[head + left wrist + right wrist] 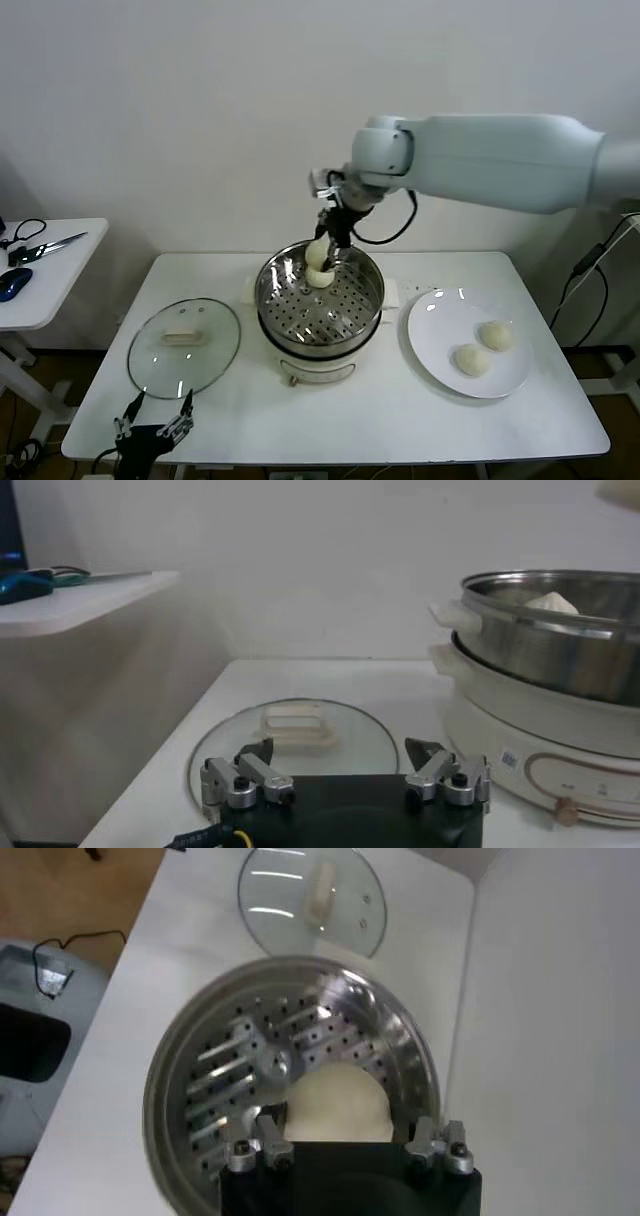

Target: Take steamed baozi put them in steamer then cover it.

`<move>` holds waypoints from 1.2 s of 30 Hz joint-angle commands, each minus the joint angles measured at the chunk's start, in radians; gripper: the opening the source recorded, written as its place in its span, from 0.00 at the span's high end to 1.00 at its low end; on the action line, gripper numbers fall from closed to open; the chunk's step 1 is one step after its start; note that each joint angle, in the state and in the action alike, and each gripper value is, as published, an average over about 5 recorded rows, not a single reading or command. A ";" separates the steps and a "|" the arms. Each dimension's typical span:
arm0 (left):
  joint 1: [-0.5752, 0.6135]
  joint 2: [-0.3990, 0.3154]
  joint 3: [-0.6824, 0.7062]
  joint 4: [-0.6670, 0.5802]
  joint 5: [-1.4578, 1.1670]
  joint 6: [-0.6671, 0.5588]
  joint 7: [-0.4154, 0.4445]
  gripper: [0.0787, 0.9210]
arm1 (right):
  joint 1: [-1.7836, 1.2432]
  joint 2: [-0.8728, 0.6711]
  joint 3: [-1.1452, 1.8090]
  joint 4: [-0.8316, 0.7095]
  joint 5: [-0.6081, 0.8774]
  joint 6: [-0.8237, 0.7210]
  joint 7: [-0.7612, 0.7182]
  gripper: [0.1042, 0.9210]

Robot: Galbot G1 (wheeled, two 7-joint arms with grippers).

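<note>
Your right gripper (322, 252) hangs over the far rim of the steamer (320, 300), at about 12 o'clock on the basket, with its fingers closed around a steamed baozi (339, 1103); in the head view a second baozi (319, 277) sits just beneath it on the perforated floor near the back wall. The rest of the basket floor, from 3 round to 9 o'clock, lies bare. At 3 o'clock from the steamer you see a white plate (440, 345) carrying two more baozi (495, 335), side by side and near the plate's right half. At 9 o'clock the cover (184, 347) lies flat on the table (400, 420), handle up, just beside the pot base but not touching it. Your left gripper (153, 425) waits low at the table's front edge, at 6 o'clock from the cover, fingers spread wide and holding nothing. A plain white wall stands behind, and a small side table (45, 285) with scissors (45, 247) sits at far left.
</note>
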State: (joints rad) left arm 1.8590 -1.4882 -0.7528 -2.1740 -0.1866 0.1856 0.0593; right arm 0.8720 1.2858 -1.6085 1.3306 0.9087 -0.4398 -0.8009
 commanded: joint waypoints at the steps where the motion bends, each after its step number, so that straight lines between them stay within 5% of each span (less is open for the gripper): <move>1: 0.000 -0.003 -0.001 0.002 0.001 -0.002 0.000 0.12 | -0.164 0.151 0.024 -0.078 -0.013 -0.051 0.077 0.29; 24: -0.002 -0.014 0.000 0.008 0.005 -0.006 -0.001 0.12 | -0.270 0.170 0.057 -0.178 -0.119 -0.060 0.139 0.23; 29: 0.000 -0.015 0.000 0.005 0.006 -0.007 -0.002 0.12 | -0.164 0.099 0.043 -0.131 -0.136 0.002 0.068 0.13; 36: -0.001 -0.021 0.001 -0.006 0.009 -0.005 -0.002 0.12 | 0.055 -0.167 -0.048 -0.023 -0.116 0.167 -0.170 0.12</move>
State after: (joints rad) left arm 1.8575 -1.5088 -0.7523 -2.1787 -0.1780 0.1798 0.0574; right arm 0.7292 1.3478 -1.5912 1.2222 0.7909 -0.4167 -0.7683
